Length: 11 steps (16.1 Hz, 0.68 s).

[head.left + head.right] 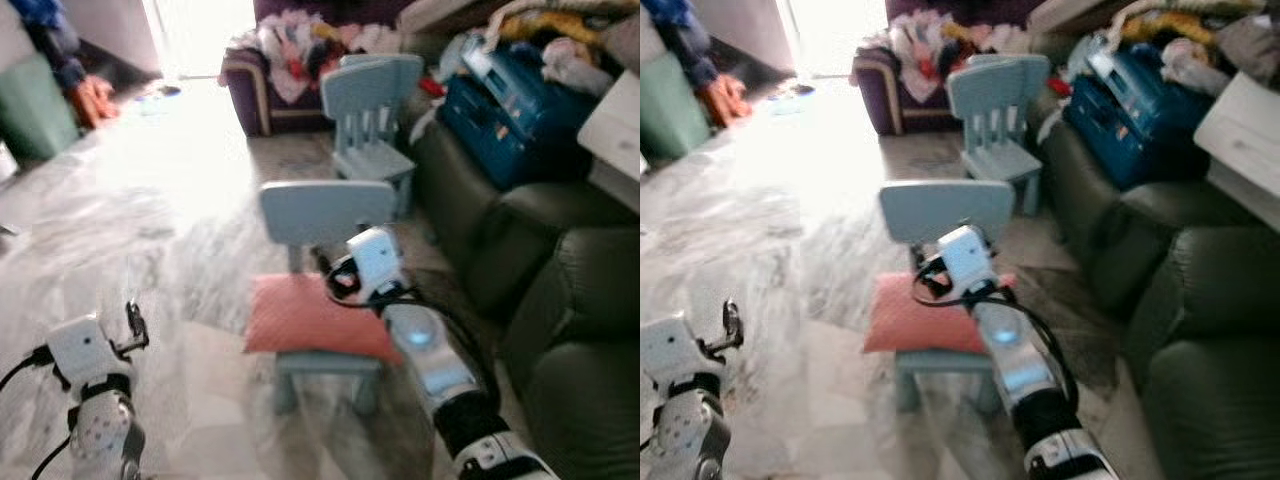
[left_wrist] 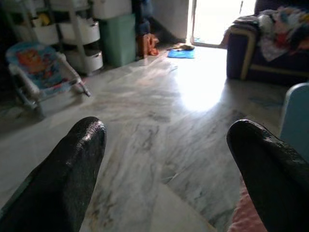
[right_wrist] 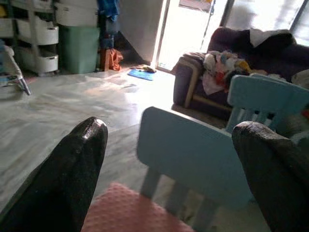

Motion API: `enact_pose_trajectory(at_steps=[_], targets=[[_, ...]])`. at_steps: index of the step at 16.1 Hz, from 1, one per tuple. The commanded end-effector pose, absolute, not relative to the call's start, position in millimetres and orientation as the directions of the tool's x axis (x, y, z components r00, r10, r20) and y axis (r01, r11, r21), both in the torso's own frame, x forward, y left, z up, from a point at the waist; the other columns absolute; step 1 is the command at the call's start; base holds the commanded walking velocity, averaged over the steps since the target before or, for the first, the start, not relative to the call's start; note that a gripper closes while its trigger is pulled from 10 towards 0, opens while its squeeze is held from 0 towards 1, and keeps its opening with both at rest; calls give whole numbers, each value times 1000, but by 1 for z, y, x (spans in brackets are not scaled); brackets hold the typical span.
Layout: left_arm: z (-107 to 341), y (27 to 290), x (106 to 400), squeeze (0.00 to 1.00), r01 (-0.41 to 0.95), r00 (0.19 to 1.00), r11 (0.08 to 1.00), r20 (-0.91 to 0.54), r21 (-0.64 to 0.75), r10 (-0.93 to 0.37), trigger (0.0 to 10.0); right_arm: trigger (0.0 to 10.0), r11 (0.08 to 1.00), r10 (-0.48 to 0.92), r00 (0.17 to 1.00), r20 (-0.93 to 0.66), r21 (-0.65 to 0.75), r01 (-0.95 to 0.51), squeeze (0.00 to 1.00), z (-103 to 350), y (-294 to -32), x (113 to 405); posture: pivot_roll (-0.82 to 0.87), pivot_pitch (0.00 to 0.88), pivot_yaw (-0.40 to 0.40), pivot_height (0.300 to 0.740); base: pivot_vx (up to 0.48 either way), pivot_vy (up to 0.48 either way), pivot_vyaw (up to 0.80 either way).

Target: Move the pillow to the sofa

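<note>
Reaching for the pillow on the small chair

The pink pillow (image 1: pixel 315 320) lay flat on the near blue chair (image 1: pixel 325 215), the dark sofa (image 1: pixel 560 300) just right. Our right gripper (image 3: pixel 169 169) hovered above it, fingers spread wide, empty; the left gripper (image 2: pixel 169 169) hung unclenched, low at left. We judged a lower, centred descent best before closing.

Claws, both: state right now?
Left claw: open, empty, above the floor.
Right claw: open, empty, over the pink pillow on the chair.
</note>
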<state>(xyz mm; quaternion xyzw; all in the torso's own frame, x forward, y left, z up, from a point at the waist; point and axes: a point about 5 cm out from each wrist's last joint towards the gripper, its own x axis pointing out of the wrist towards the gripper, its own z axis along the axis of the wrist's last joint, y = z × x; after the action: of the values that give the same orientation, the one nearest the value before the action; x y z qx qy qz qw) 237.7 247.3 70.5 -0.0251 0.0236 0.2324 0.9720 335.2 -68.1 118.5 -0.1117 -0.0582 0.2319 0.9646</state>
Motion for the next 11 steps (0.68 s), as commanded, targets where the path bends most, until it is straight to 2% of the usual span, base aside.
enact_pose_trajectory(at_steps=[1,11], targets=[[72,244,239,0,-444,896,894,-52,-54,442,10000,10000,876,439,895,76,-257,-408,0,124,-77,339,-128,18,57,740,259,0,0],[75,245,240,0,-446,895,888,-40,-110,444,10000,10000,876,439,895,75,-259,-408,0,124,-77,339,-128,20,55,740,0,0,0]])
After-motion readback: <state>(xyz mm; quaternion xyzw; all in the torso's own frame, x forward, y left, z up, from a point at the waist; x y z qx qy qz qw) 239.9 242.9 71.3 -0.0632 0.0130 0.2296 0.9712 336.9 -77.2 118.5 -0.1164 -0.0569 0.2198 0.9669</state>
